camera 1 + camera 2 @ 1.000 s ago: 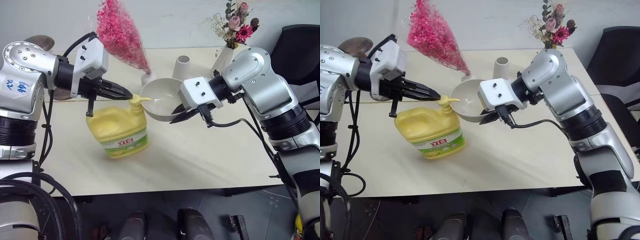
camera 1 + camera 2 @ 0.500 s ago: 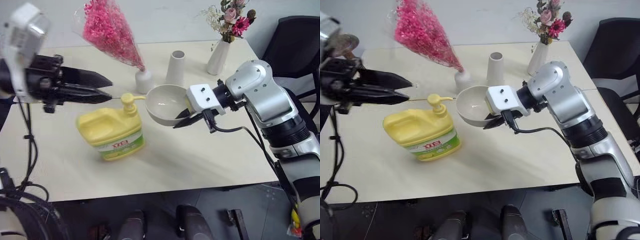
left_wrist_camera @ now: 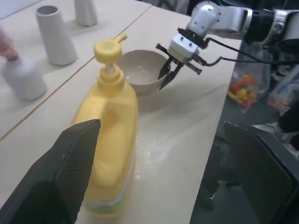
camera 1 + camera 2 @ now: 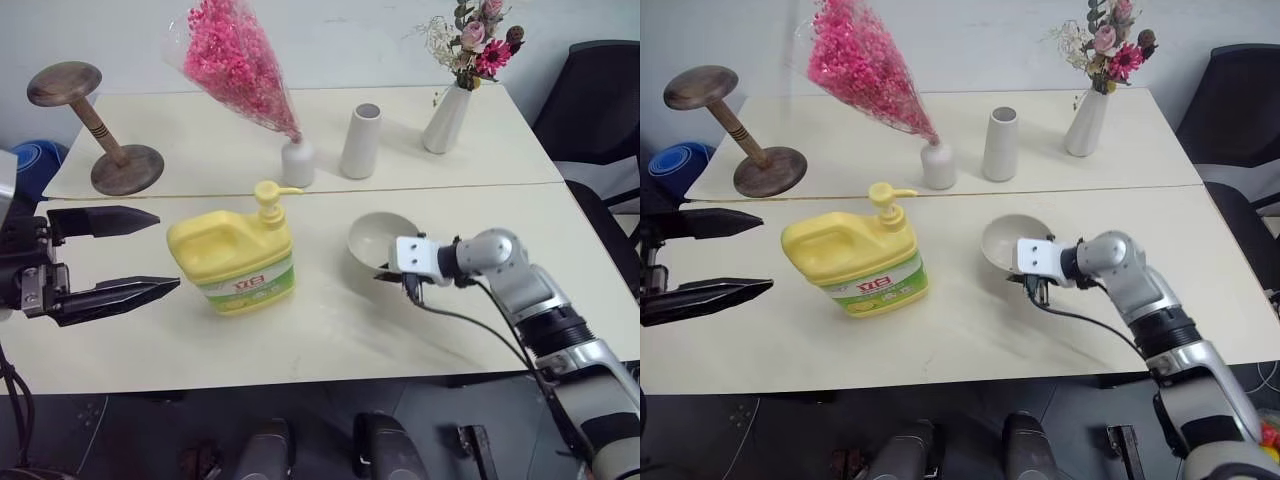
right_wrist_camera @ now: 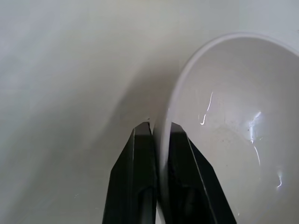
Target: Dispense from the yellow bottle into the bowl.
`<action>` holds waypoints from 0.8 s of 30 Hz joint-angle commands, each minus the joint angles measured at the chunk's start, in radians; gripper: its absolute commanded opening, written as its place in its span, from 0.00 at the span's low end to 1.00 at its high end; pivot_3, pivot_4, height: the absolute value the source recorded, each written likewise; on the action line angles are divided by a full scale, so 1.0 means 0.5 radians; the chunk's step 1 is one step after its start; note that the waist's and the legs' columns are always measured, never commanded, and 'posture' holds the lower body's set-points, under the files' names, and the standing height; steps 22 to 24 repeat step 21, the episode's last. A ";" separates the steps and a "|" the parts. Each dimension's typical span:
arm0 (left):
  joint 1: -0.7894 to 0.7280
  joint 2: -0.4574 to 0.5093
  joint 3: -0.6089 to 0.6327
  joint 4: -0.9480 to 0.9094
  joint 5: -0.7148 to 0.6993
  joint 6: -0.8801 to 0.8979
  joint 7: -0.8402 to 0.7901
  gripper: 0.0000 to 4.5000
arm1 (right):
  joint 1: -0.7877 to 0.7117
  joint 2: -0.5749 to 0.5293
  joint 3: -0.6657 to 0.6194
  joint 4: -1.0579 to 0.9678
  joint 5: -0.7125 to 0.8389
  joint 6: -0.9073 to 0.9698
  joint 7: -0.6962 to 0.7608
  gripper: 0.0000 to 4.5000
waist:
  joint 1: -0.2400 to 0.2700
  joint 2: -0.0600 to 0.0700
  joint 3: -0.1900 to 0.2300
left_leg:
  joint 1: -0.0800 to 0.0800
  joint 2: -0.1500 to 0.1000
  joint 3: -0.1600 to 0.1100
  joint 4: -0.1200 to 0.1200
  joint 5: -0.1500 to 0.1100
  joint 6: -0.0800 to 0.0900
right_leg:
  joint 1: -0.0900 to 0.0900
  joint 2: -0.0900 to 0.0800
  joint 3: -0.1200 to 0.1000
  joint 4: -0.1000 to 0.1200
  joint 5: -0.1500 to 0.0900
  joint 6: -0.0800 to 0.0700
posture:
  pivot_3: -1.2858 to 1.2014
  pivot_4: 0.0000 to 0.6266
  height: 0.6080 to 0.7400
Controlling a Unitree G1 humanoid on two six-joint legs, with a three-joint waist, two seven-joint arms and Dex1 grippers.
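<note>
The yellow bottle (image 4: 234, 258) is standing upright on the surface (image 4: 330, 330), left of centre in the head view, its pump spout pointing right toward the bowl (image 4: 382, 238). The bowl is sitting right of centre, a short gap separating it from the bottle; streaks of liquid are glistening on its inner wall in the right wrist view, which suggests the dispensing step is already done.

The left gripper (image 4: 140, 253) is hovering at the left edge of the frame, beside the bottle and apart from it, with its fingers (image 4: 105, 222) spread wide and grasping nothing. Judged from that, it is standing clear of the pump.

The right gripper (image 5: 159, 140) is sitting low at the bowl's near rim. Its fingers (image 5: 140, 179) are straddling the rim, one inside and one outside, and pinching the wall closely. That hold is keeping the bowl steady on the surface; whether the pinch is slackening cannot be told.
</note>
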State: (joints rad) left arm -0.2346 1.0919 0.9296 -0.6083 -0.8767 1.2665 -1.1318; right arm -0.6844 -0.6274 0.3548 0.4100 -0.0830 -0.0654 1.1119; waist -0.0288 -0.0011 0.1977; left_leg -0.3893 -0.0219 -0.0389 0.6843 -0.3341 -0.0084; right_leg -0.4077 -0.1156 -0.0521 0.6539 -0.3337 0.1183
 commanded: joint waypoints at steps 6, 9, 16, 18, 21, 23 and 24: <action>0.152 -0.006 0.182 0.008 -0.114 -0.065 0.143 1.00 | -0.117 -0.054 -0.231 -0.074 0.215 0.098 0.139 0.72 | -0.002 0.000 0.000 | 0.001 0.002 0.001 -0.001 0.000 -0.001 | 0.000 0.001 0.001 -0.001 0.000 0.000 | 0.52 0.24 1.00; 0.271 -0.019 0.274 0.016 -0.119 -0.085 0.130 1.00 | -0.219 -0.219 -0.392 -0.139 0.439 0.335 0.391 0.95 | 0.002 0.003 0.002 | 0.000 0.001 0.002 -0.002 0.000 0.000 | 0.000 0.001 0.002 -0.002 0.000 0.000 | 0.52 0.24 1.00; 0.614 0.012 0.617 0.089 -0.088 -0.127 -0.023 1.00 | -0.356 -0.729 -0.473 -0.016 0.697 0.614 1.005 0.99 | 0.005 0.003 0.002 | 0.004 0.003 -0.001 -0.005 -0.002 0.001 | 0.009 0.000 -0.002 -0.021 0.000 -0.001 | 0.52 0.24 1.00; 0.673 0.019 0.655 0.109 -0.060 -0.170 -0.031 1.00 | -0.392 -0.765 -0.458 0.033 0.720 0.633 1.005 0.99 | -0.001 0.003 0.002 | 0.007 0.002 0.001 -0.005 -0.002 0.001 | 0.010 -0.001 0.000 -0.021 0.000 -0.001 | 0.52 0.24 1.00; 0.630 -0.073 0.579 0.146 -0.016 -0.261 0.159 1.00 | -0.426 -0.676 -0.530 0.121 0.713 0.682 0.877 0.99 | -0.003 0.003 0.002 | 0.009 0.005 0.004 -0.005 -0.002 0.000 | 0.010 -0.001 0.003 -0.020 0.000 -0.001 | 0.52 0.24 1.00; 0.630 -0.073 0.579 0.146 -0.016 -0.261 0.159 1.00 | -0.426 -0.676 -0.530 0.121 0.713 0.682 0.877 0.99 | -0.003 0.003 0.002 | 0.009 0.005 0.004 -0.005 -0.002 0.000 | 0.010 -0.001 0.003 -0.020 0.000 -0.001 | 0.52 0.24 1.00; 0.630 -0.073 0.579 0.146 -0.016 -0.261 0.159 1.00 | -0.426 -0.676 -0.530 0.121 0.713 0.682 0.877 0.99 | -0.003 0.003 0.002 | 0.009 0.005 0.004 -0.005 -0.002 0.000 | 0.010 -0.001 0.003 -0.020 0.000 -0.001 | 0.52 0.24 1.00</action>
